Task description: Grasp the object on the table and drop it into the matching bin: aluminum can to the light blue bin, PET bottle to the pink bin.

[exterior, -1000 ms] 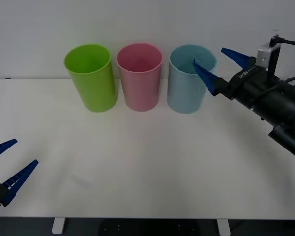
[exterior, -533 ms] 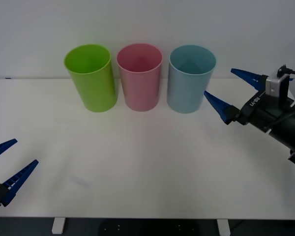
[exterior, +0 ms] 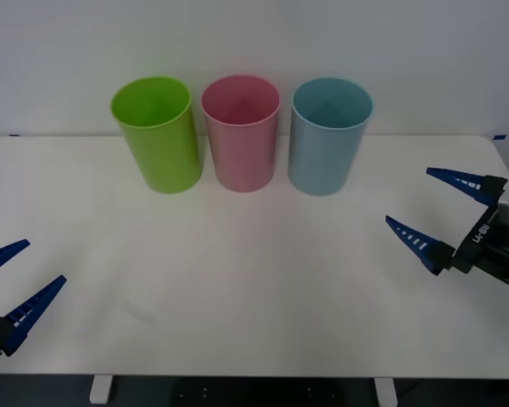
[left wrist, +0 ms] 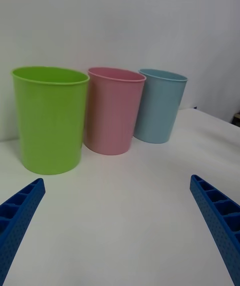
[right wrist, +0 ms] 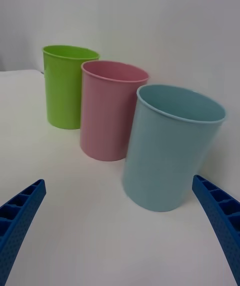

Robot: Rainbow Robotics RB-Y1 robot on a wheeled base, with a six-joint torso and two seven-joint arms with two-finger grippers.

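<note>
Blue right claw apart over the table's right edge, left claw apart at the table corner

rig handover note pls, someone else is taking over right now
Right pincer: open, empty, high over the table's right edge, away from the bins.
Left pincer: open, empty, parked at the near left corner.
Bins at the back, left to right: lime green bin, pink bin, light blue bin, all upright.
No can or bottle on the tabletop; bin contents can't be seen.
Left: nothing visible to grasp; check inside the light blue bin.
</note>
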